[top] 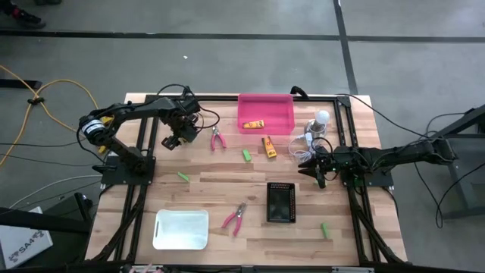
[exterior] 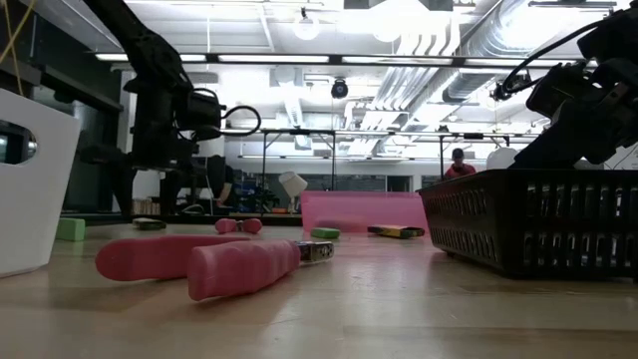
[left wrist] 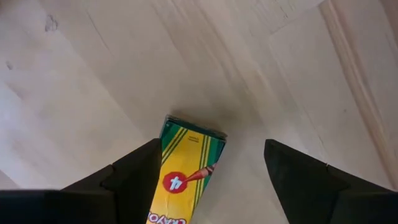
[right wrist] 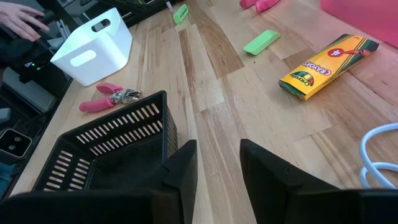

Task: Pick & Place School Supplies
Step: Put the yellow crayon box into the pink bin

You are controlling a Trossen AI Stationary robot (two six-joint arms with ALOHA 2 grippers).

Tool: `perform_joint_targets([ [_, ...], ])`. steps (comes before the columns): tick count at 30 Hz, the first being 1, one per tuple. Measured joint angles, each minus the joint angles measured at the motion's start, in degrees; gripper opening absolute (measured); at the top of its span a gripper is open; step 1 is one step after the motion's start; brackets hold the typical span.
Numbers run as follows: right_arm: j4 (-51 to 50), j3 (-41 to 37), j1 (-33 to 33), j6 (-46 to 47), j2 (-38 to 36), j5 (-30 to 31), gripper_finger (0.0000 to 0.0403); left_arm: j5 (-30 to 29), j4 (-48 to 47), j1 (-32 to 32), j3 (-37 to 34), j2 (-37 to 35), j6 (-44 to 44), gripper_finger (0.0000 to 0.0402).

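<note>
A yellow-and-green crayon box [left wrist: 185, 177] lies flat on the wooden table between the fingers of my left gripper [left wrist: 211, 149]. That gripper is open, points down and stands at the table's far left [top: 170, 141]. The box sits close beside one finger [left wrist: 140, 174]. My right gripper [right wrist: 217, 146] waits at the right side [top: 317, 174], its fingers a little apart with nothing between them. A second crayon box [top: 268, 145] lies near the pink bin [top: 265, 102], and a third [top: 254, 123] lies inside it. Pink pliers [top: 217, 139] [top: 235, 218] and green blocks [top: 246, 155] [top: 183, 176] [top: 324, 229] lie scattered. My left gripper comes at the crayon box from above with one finger on either side of its far end [left wrist: 193, 134]. The box lies flat on the table. I cannot tell whether the nearer finger touches its long side [left wrist: 163, 168].
A black slatted basket [top: 280, 202] stands at the middle right and a white bin [top: 182, 229] at the near left. A white bulb [top: 322, 117] with a coiled cable [top: 303, 148] sits at the far right beside the pink bin. Bare wood lies around the left gripper.
</note>
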Motion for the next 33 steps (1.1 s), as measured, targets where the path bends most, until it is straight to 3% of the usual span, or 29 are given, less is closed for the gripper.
perform_joint_targets([
  [20, -0.02, 0.0, -0.02, 0.0, 0.0, 0.0, 0.011, -2.64, 3.32, 0.39, 0.0, 0.06, 3.06, 0.0285],
  [33, -0.02, 0.0, 0.0, 0.0, 0.0, 0.0, 0.011, -3.03, 4.75, 0.52, 0.0, 3.69, 2.97, 0.0285],
])
